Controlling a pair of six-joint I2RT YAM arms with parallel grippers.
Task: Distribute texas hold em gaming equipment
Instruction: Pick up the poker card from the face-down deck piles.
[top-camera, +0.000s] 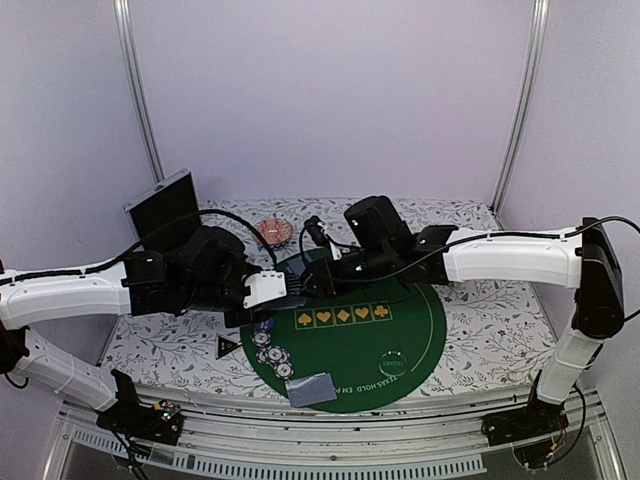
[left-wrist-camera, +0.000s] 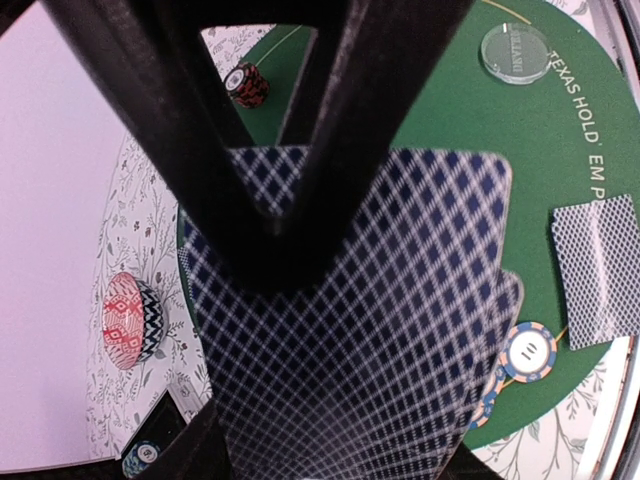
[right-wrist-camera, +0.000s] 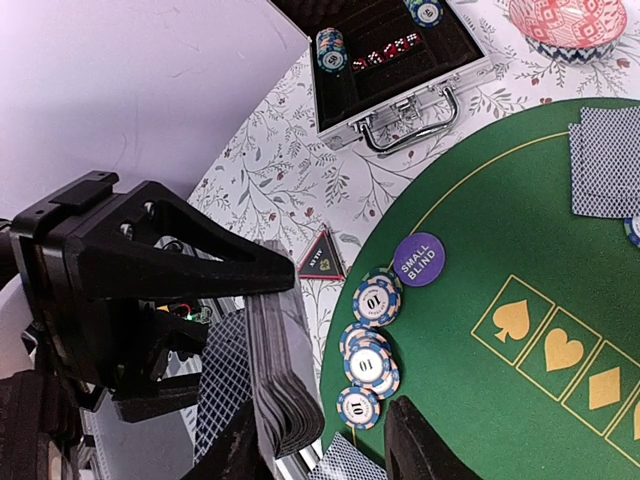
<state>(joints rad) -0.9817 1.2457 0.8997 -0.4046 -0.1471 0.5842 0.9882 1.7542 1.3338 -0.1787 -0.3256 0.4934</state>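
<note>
My left gripper has its fingers around a deck of playing cards with blue diamond backs, held above the green mat. In the right wrist view the deck shows edge-on. Its free end lies between the fingers of my open right gripper, close to the left finger and well apart from the other. Several blue-and-white "10" chips lie below, beside a purple small blind button. Dealt cards rest at the mat's near edge, others farther off.
An open metal case with chips and red dice stands at the back left. A pink patterned dish sits behind the mat. A black all-in triangle lies left of the mat. A clear dealer disc and a dark chip stack are on it.
</note>
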